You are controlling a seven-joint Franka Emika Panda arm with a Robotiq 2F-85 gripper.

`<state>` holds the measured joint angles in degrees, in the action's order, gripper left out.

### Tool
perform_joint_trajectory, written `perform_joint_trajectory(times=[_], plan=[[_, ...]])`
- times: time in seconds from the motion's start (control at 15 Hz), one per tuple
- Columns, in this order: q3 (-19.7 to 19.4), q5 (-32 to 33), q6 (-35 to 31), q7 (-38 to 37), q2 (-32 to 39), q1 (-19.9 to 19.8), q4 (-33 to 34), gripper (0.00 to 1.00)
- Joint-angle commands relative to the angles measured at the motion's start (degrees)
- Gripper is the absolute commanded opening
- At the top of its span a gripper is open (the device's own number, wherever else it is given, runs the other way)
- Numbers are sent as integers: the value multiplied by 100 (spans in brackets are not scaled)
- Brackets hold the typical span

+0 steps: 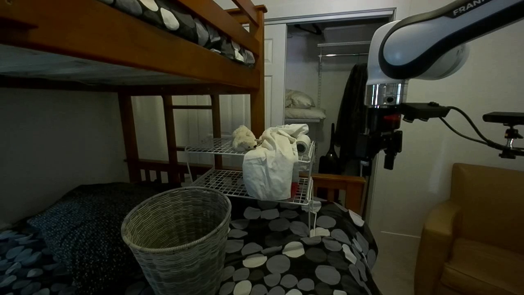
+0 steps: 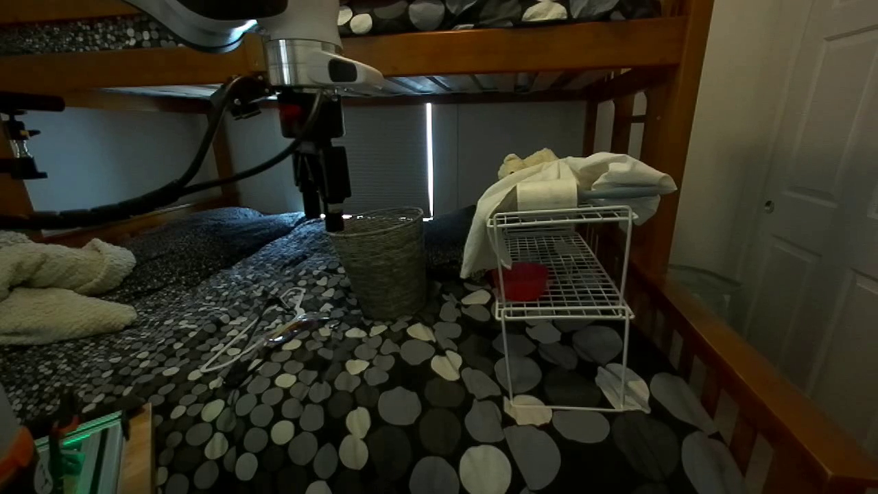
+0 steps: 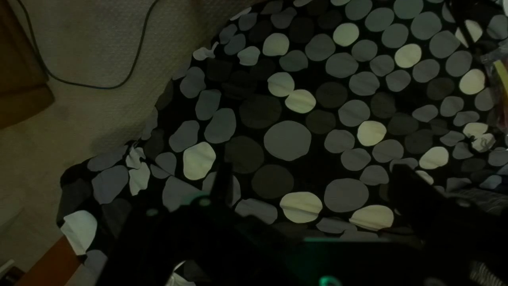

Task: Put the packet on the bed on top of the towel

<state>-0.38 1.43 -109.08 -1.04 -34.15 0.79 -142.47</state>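
Note:
A shiny clear packet with coloured contents lies on the patterned bed beside a white hanger. Part of the packet shows at the right edge of the wrist view. A white cloth, possibly the towel, hangs over a white wire rack; it also shows in an exterior view. A cream fluffy cloth lies on the bed at the left; I cannot tell which is the towel. My gripper points down, open and empty, high above the bed; both exterior views show it.
A wicker basket stands on the bed near the wire rack. The rack holds a teddy bear, a white roll and a red bowl. The upper bunk overhangs the bed. A hanger lies beside the packet.

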Motion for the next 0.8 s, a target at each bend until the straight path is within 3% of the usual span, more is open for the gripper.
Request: perform_joint_trajectory(times=[0.0,0.2,0.4,0.73], plan=[[29,-18,14,14,3,-32,12,100],[29,-18,14,14,3,-32,12,100],[278,-750,-536,276,-125,604,-352,100],[1082,-2296,-1094,254,326,1842,-570,100]])
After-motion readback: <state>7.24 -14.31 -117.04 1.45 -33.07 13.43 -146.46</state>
